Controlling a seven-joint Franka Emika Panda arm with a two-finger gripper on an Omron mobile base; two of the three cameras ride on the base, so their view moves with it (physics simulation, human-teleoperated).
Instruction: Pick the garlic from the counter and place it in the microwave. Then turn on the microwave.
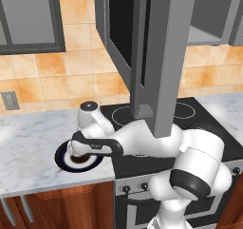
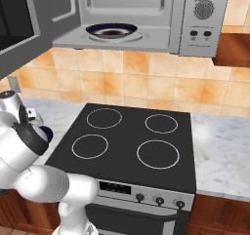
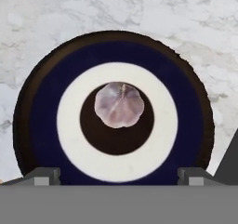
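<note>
The garlic (image 3: 119,104) sits at the centre of a dark-blue plate (image 3: 42,121) on the marble counter (image 3: 56,14), directly below the gripper (image 3: 118,176), whose fingers stand wide apart and hold nothing. It looks light, firm and rounded, likely to roll; a grip across its widest middle seems safest.

The white arm (image 1: 142,142) bends left over the blue plate (image 1: 78,159) on the marble worktop (image 1: 28,147), beside the black stovetop (image 1: 190,114).
</note>
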